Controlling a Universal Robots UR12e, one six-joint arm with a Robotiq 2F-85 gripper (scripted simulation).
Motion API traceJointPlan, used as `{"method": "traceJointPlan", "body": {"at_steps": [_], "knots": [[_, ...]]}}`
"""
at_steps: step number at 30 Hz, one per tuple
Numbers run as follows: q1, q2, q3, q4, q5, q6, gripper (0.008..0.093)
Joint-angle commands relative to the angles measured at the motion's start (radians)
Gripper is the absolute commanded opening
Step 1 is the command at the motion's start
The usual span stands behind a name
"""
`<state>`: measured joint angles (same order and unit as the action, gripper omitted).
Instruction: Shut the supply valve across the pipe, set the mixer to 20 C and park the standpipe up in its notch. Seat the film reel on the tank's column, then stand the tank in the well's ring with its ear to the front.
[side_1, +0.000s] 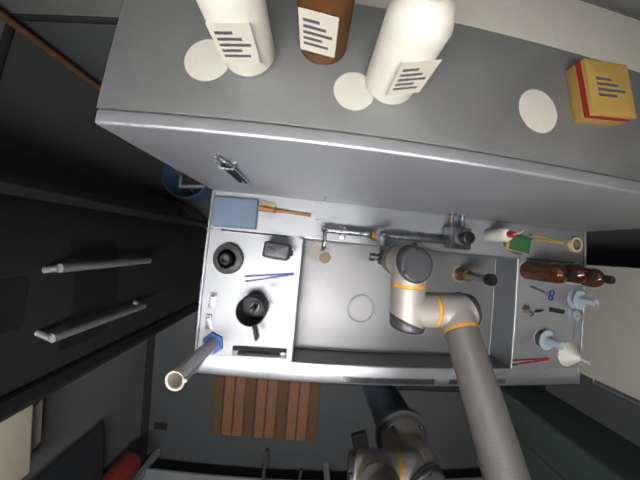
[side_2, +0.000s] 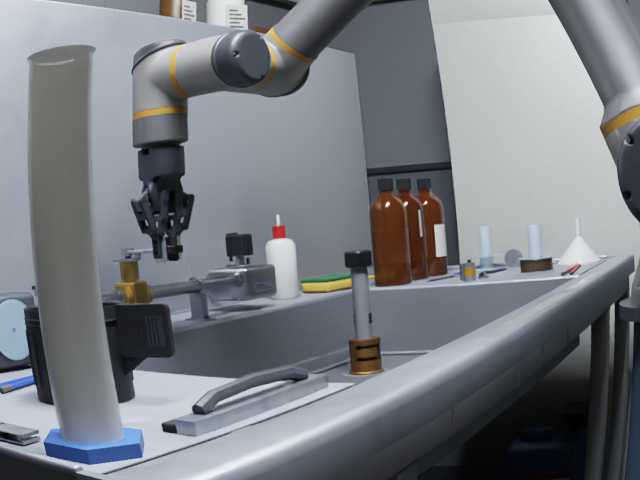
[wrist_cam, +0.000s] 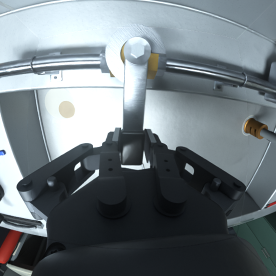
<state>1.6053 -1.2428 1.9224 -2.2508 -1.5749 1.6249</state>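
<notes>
My gripper (wrist_cam: 132, 146) (side_2: 166, 248) points down over the back of the sink, where it is closed around the free end of the supply valve's steel lever (wrist_cam: 134, 103) (side_2: 135, 252). The lever stands square across the pipe (wrist_cam: 67, 63). Its pivot sits on a brass valve body (side_2: 132, 289). The mixer (side_2: 240, 279) (side_1: 457, 236) is to the right along the pipe. The standpipe (side_2: 361, 310) (side_1: 473, 276) stands in its brass collar in the well. The black tank (side_1: 252, 309) and the film reel (side_1: 228, 257) rest on the left drainboard. The ring (side_1: 360, 308) marks the well floor.
A tall pale tube (side_2: 67, 248) on a blue hexagonal base rises at the front left corner. Three amber bottles (side_2: 408, 232), a white squeeze bottle (side_2: 282, 263) and a sponge (side_2: 325, 282) line the back ledge. A funnel (side_2: 578, 248) stands far right.
</notes>
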Motion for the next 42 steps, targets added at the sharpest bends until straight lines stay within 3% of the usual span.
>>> {"method": "traceJointPlan", "body": {"at_steps": [1,16,38,42], "knots": [[0.0,-0.001,-0.001,0.0,0.0,0.001,0.0365],[0.0,-0.004,-0.003,0.004,0.0,0.001,0.0373],[0.0,-0.042,-0.03,0.07,0.0,0.001,0.0373],[0.0,-0.042,-0.03,0.07,0.0,0.001,0.0448]]}}
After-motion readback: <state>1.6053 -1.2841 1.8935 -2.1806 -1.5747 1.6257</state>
